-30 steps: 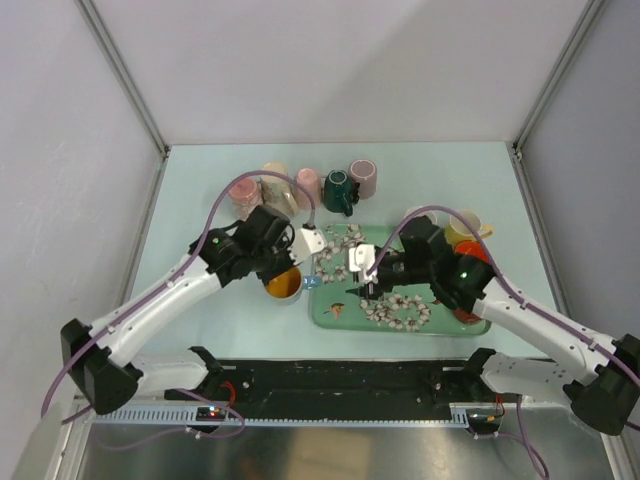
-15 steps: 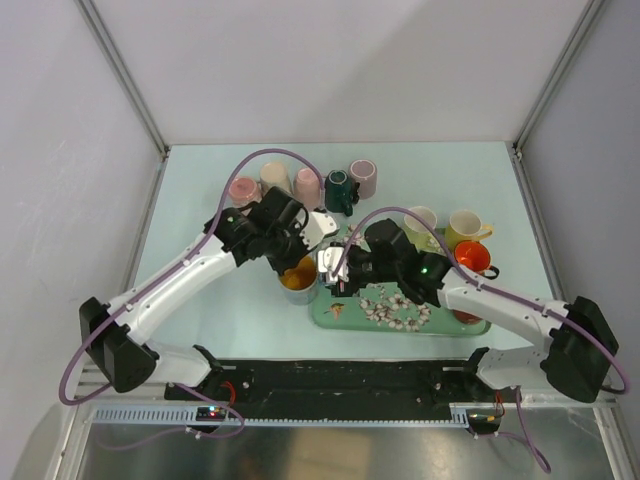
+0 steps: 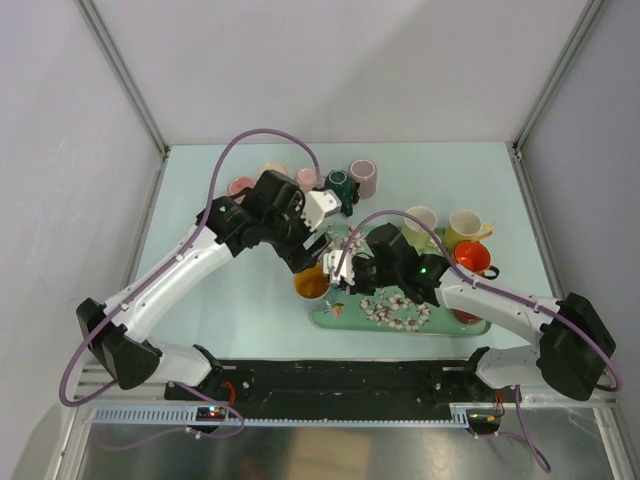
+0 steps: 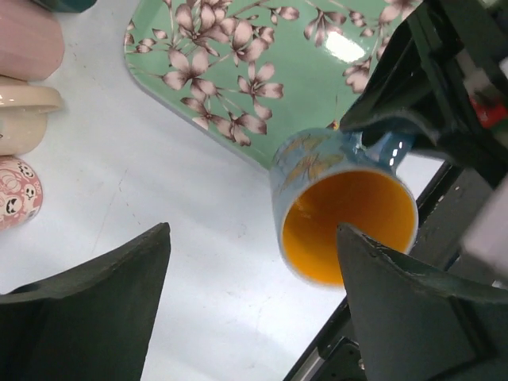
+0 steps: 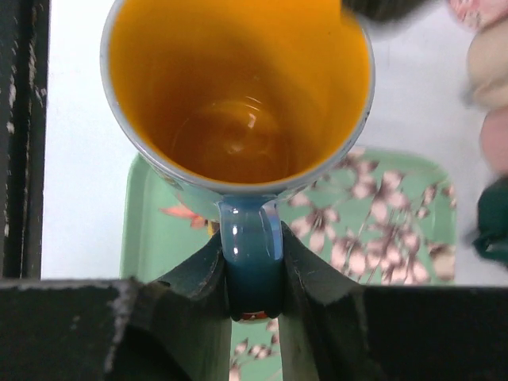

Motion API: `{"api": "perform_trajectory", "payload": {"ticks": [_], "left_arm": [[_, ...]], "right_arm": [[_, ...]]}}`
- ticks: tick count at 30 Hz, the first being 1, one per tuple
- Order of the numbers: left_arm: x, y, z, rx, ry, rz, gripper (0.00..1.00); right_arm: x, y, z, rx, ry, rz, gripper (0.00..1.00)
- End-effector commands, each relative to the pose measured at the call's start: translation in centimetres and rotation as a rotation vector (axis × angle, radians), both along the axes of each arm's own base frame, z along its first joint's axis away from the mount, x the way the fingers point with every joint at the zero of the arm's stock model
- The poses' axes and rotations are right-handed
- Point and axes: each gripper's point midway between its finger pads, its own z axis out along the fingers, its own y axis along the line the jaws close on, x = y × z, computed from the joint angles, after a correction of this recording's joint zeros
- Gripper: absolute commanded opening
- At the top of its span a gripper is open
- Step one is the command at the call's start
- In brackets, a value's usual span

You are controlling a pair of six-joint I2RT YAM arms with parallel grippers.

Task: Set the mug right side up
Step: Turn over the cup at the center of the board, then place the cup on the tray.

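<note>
Orange-lined blue mug [image 5: 238, 119], handle [image 5: 252, 262] tight between right jaws; left jaws wide apart.

place: robot lab test cell | evidence: plain grey panel walls [image 3: 320, 70] on metal frame posts [image 3: 122, 75]; two cabled robot arms [image 3: 170, 280] bolted to rail [image 3: 340, 375] at pale worktop [image 3: 450, 170] edge

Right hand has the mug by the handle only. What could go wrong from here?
1. The right hand pinches only the handle of the mug, and the left hand is open. The mug may pivot or slip in that narrow grip.
2. The mug appears to hang over the edge of the tray. Set down there, it could tip.
3. The left fingers flank the mug closely and could knock it while pulling away.
</note>
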Motion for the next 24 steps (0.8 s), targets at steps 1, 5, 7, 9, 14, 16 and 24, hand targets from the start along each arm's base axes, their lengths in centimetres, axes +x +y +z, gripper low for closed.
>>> {"api": "perform_trajectory", "payload": {"ticks": [1, 5, 7, 9, 14, 16, 24], "left_arm": [[0.9, 0.2, 3.2, -0.134, -0.006, 0.08, 0.92], [2.3, 2.1, 3.3, -0.147, -0.002, 0.163, 0.96], [2.6, 2.8, 3.4, -0.147, -0.01, 0.18, 0.96], [2.9, 3.2, 3.6, -0.143, -0.022, 0.186, 0.96], [3.3, 3.4, 3.9, -0.138, -0.042, 0.186, 0.97], [3.3, 3.4, 3.9, -0.137, -0.041, 0.186, 0.96], [3.3, 3.4, 3.6, -0.133, -0.034, 0.182, 0.96]], "right_arm": [[2.1, -2.2, 3.8, 0.098, -0.058, -0.089, 0.0], [3.6, -5.6, 3.2, 0.097, -0.041, -0.194, 0.0], [4.5, -7.2, 3.1, 0.1, -0.043, -0.244, 0.0], [5.3, -8.7, 2.9, 0.092, -0.045, -0.287, 0.0], [6.8, -12.1, 1.5, 0.056, -0.034, -0.375, 0.0], [7.3, -13.4, 0.7, 0.042, -0.017, -0.412, 0.0], [9.1, -17.7, -1.2, -0.006, 0.014, -0.539, 0.0]]}}
